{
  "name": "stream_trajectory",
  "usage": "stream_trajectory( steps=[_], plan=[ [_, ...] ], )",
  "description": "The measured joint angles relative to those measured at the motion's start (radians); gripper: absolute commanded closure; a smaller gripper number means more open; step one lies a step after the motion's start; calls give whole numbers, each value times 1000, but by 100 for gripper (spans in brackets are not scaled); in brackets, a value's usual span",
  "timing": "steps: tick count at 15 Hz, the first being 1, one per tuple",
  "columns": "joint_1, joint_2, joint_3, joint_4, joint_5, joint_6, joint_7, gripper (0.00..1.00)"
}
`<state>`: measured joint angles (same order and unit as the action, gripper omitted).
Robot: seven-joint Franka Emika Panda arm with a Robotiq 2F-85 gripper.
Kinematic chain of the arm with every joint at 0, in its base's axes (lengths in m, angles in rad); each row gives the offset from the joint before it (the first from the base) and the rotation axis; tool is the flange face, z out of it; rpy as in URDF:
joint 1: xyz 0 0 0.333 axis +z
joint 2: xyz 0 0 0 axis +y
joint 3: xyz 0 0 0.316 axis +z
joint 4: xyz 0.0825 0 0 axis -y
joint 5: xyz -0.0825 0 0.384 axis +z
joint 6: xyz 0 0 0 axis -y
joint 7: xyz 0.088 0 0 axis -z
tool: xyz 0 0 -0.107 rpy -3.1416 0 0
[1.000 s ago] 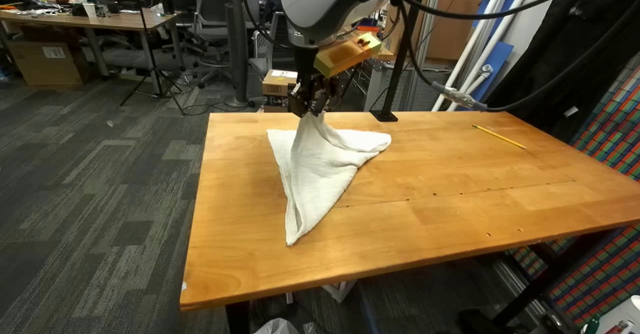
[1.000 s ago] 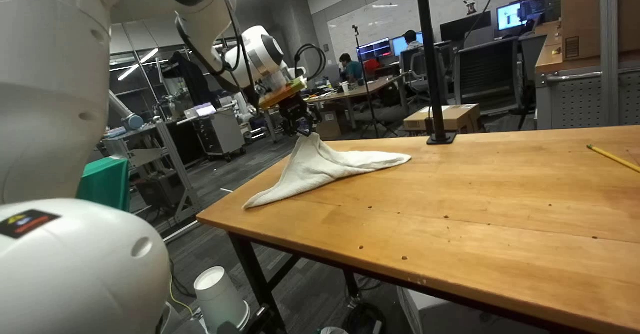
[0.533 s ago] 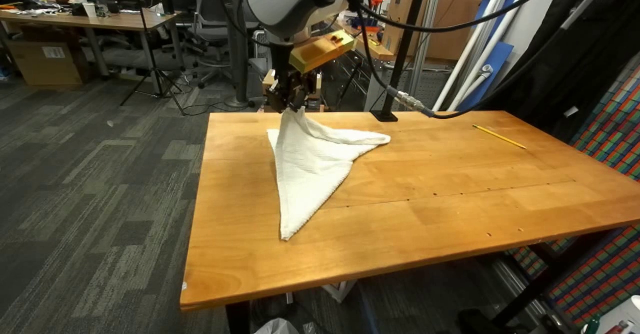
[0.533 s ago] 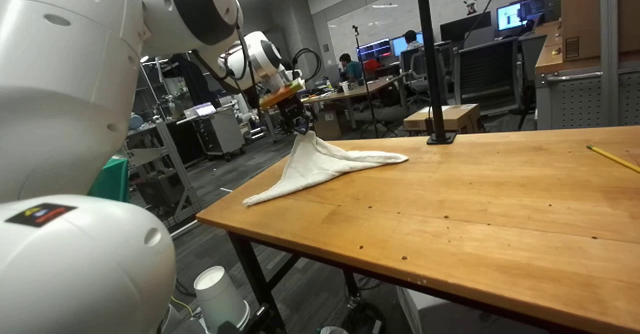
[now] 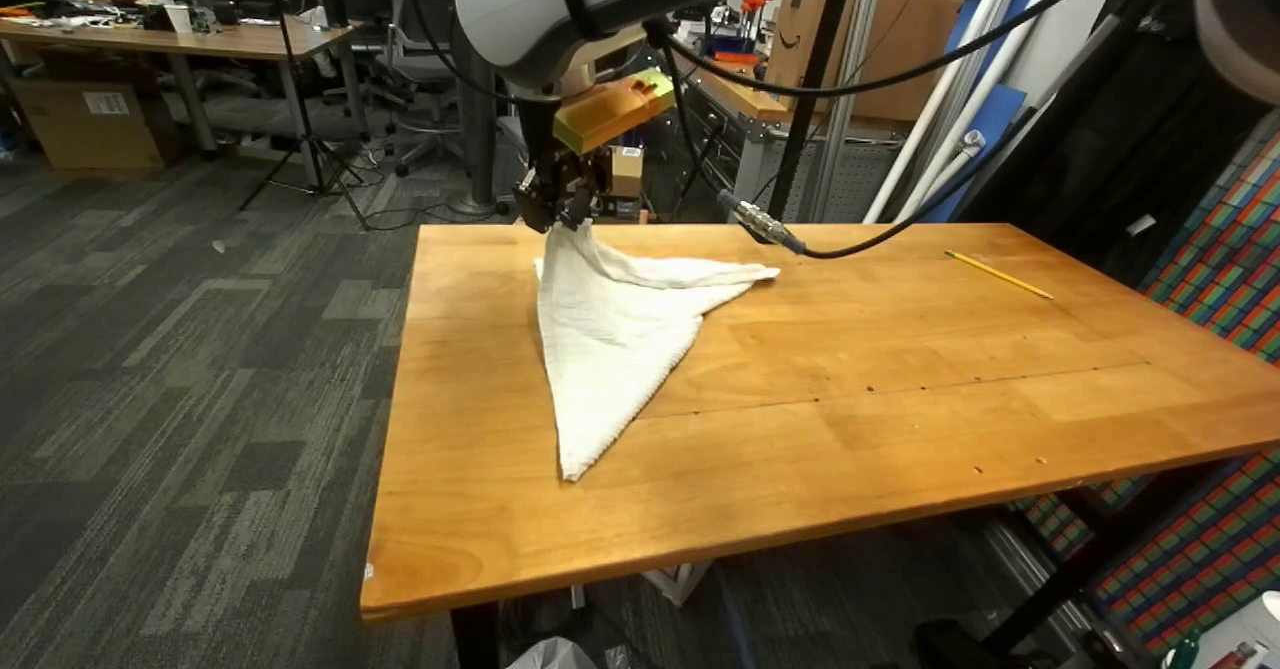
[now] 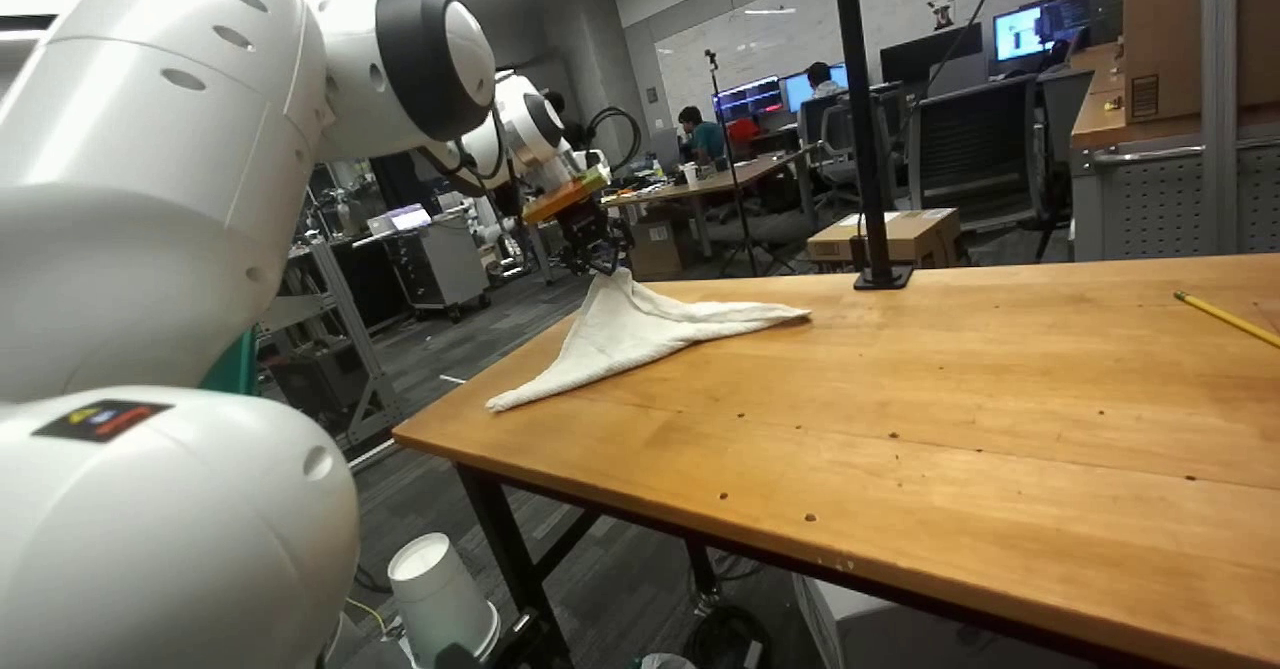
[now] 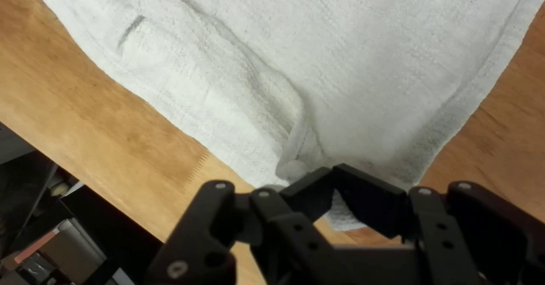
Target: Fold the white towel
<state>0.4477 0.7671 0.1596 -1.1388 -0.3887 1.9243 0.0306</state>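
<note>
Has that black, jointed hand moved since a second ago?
Yes: the hand has shifted left in an exterior view, farther from the tall black metal post.

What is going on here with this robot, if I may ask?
A robot arm is folding a white towel on a table. Its gripper is shut on a bit of the towel, holding it up off the table, while the rest drapes down onto it. The towel looks partly doubled over, and the fold isn't finished. A pencil lies on the same table, apart from the towel.

Both exterior views show the towel (image 5: 615,329) on the table (image 5: 850,459), left of the pencil (image 5: 999,275).
</note>
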Motion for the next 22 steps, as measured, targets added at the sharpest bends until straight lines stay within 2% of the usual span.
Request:
stream_trajectory(
  steps=[6,7,9,17,18,22],
  plan=[
    [17,70,-21,108,0,-63,-15,91],
    [21,79,-23,123,0,-73,-15,67],
    [29,96,-28,155,1,-95,-15,64],
    [37,121,-30,202,3,-127,-12,3],
    [35,121,-30,201,3,-127,-10,0],
    [10,109,-31,162,6,-124,17,0]
  ],
)
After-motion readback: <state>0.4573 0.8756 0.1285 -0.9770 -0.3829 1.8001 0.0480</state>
